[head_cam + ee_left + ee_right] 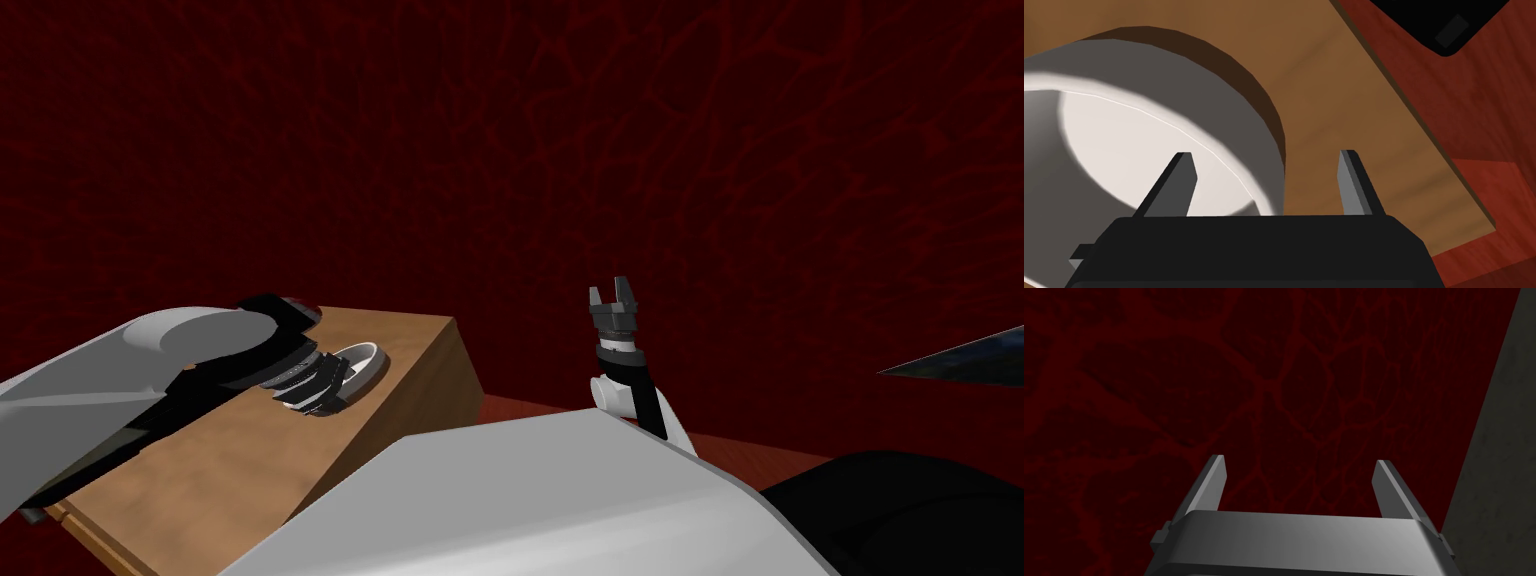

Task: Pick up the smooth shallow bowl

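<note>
The white bowl (1149, 145) sits upright on the brown surface (1334, 110), toward its far end in the head view, with your left arm (150, 370) reaching over it from above. The left jaws stand wide and hold nothing. One finger (1174, 185) hangs over the pale inside of the bowl and the other finger (1354, 185) over bare surface outside it, so the near wall of the bowl lies between them, about midway. The right jaws, raised in front of the dark red wall (600, 120) and well apart from the bowl, are also wide and empty.

The step in hand looks like the descent before the pinch. Bring the left hand straight down until the wall is well down between the fingers. Then close evenly on it, not on the lip alone, since a smooth wall may slide out of thin blades. Keep the wall centred, or one finger will likely nudge the bowl across the surface as you close. Lift vertically and hold the bowl level.
</note>
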`<state>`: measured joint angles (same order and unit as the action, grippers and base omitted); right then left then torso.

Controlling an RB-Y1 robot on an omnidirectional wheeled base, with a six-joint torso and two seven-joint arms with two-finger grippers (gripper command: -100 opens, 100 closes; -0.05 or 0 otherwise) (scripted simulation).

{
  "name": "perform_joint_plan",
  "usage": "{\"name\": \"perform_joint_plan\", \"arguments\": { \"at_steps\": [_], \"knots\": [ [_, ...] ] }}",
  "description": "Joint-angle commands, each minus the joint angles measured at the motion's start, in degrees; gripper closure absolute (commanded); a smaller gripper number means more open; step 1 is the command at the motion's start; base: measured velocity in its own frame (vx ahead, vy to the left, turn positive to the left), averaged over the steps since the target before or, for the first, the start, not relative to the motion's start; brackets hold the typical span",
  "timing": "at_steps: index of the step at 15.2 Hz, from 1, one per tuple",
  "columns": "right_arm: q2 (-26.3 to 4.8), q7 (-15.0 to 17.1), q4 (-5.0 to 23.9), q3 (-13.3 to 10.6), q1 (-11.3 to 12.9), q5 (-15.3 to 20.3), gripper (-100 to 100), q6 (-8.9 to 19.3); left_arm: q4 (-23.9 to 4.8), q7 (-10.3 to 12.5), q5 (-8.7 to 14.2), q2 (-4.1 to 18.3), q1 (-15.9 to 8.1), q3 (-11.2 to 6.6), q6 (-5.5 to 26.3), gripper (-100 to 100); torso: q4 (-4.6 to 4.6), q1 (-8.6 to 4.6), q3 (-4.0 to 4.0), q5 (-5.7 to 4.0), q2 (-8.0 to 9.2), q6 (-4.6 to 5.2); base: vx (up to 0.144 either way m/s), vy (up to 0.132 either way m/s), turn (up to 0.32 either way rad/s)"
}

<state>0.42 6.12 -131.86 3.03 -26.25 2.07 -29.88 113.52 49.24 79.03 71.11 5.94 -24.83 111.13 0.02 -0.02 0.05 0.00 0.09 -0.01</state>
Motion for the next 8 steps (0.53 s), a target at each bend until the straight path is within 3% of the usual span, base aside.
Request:
{"name": "perform_joint_plan", "arguments": {
  "at_steps": [1,4,7,8],
  "knots": [
    [0.0,0.0,0.0,0.0,0.0,0.0,0,0.0,0.0,0.0,0.0,0.0,0.0,0.0,0.0,100,0.0,0.0,0.0,0.0,0.0,0.0,0.0,0.0,0.0],
    [0.0,0.0,0.0,0.0,0.0,0.0,0,0.0,-0.06,0.07,0.02,-0.02,0.01,-0.03,0.0,100,-0.03,0.01,-0.05,0.0,-0.07,0.05,-0.001,0.0,0.003],
    [0.0,0.0,0.0,0.01,-0.01,0.0,0,0.0,1.59,2.11,3.21,1.56,-1.04,-1.84,2.53,100,0.01,0.02,-0.05,-0.06,-0.12,0.03,0.028,0.017,0.052],
    [0.0,0.0,0.0,0.01,-0.01,0.0,0,0.0,1.13,1.46,2.38,1.14,-0.72,-1.38,1.75,100,0.01,0.03,-0.06,-0.06,-0.15,0.04,0.028,0.015,0.022]
  ]
}}
